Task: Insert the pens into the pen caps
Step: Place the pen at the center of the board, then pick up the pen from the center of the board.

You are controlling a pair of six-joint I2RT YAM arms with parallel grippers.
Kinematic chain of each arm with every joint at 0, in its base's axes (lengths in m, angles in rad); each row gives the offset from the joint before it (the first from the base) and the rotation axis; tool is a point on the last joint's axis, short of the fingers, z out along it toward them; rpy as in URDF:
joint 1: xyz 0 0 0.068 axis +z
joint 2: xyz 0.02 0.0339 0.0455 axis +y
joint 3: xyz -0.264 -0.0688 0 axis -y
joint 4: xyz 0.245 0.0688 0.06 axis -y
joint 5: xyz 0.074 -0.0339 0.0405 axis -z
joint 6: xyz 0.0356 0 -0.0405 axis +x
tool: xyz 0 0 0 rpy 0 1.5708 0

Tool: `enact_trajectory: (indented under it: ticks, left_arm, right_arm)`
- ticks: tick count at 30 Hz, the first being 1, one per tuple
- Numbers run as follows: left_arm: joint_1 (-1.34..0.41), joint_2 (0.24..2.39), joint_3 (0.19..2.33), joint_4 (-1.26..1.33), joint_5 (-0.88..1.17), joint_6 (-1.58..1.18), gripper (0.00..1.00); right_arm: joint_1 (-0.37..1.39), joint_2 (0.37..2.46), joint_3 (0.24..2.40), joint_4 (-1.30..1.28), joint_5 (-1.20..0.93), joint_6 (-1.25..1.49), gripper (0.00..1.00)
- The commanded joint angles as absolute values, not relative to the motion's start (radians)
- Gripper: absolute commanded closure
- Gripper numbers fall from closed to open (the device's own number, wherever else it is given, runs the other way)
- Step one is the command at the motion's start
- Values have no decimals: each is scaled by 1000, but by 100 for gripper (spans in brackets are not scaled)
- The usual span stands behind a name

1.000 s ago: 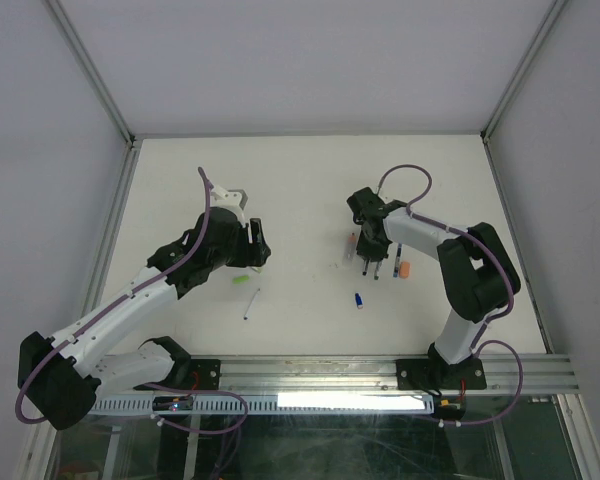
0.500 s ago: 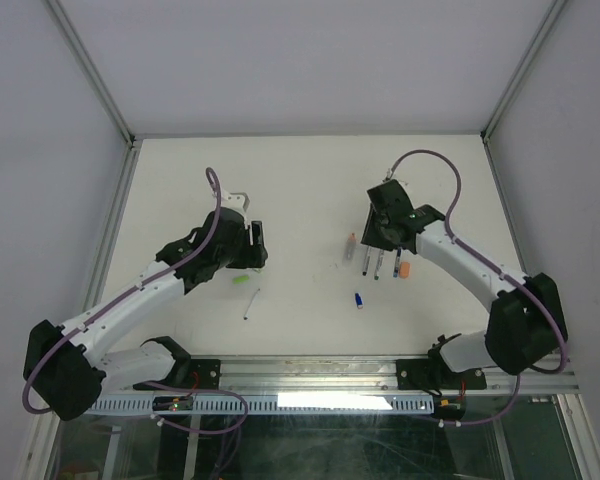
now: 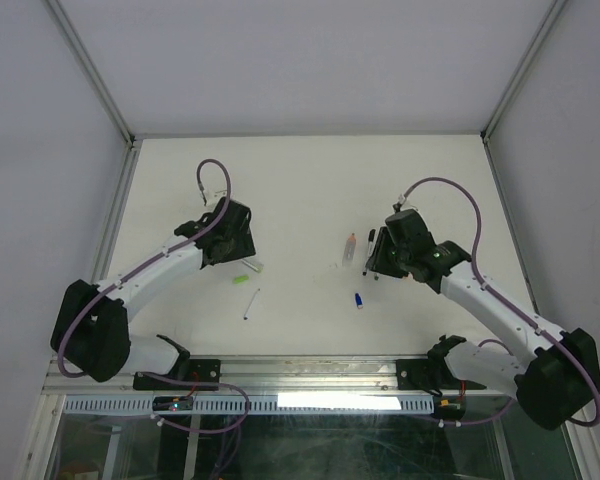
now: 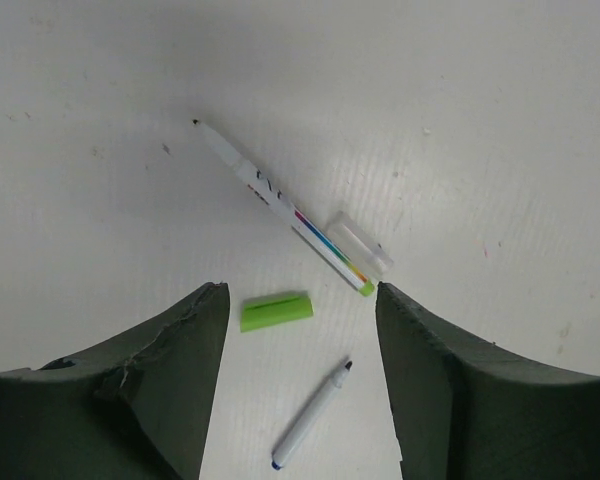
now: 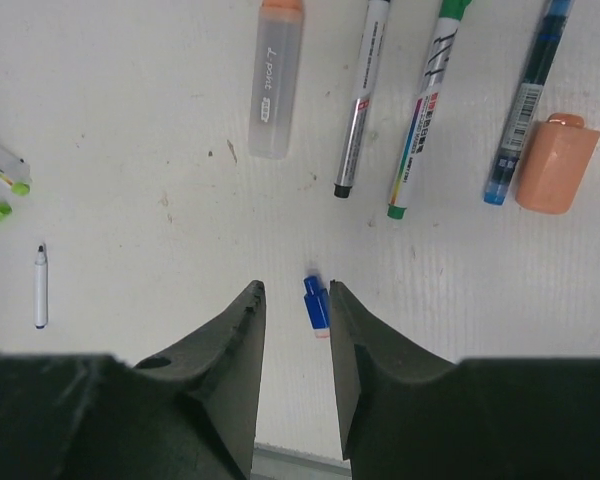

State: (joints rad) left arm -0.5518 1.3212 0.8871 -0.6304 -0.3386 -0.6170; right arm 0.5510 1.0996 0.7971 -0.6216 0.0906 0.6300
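Note:
The left wrist view shows my left gripper (image 4: pixel 300 290) open above the table, holding nothing. Seen between its fingers, a green pen cap (image 4: pixel 276 311) and a short white pen (image 4: pixel 310 415) lie on the table. Past them are a long white pen (image 4: pixel 280 205) with a green end and a clear cap (image 4: pixel 360 243). My right gripper (image 5: pixel 295 287) is open and empty, hovering over a small blue pen cap (image 5: pixel 316 304). Further out lie an orange-capped pen (image 5: pixel 275 85), a black-tipped pen (image 5: pixel 362 95), a green pen (image 5: pixel 428 105), a blue pen (image 5: pixel 525 100) and an orange cap (image 5: pixel 557 162).
From above, the left gripper (image 3: pixel 242 243) and right gripper (image 3: pixel 377 258) sit on either side of the white table (image 3: pixel 300 190). The blue cap (image 3: pixel 359 299) and the short pen (image 3: pixel 251 303) lie towards the near edge. A metal rail (image 3: pixel 310 375) borders the front.
The right gripper has lifted off the row of pens, drawn back toward the near right, and its jaws have spread wider. The left arm has swung back to the left, away from the green cap.

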Motion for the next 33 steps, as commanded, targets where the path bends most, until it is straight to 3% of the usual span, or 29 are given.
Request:
enact_trajectory:
  ticks: [1,22,33]
  left_arm:
    - [-497,1388,950,-617,-388,-713,39]
    - [-419,1621,995,-547,-412,-744,46]
    - [-413,1681,981,-512,-373,-721,60]
  right_arm:
    - [561,1027,754,-580,47,648,66]
    - [562,954,665,-578,31,640,65]
    - [563,943,654,-582,31,642,65]
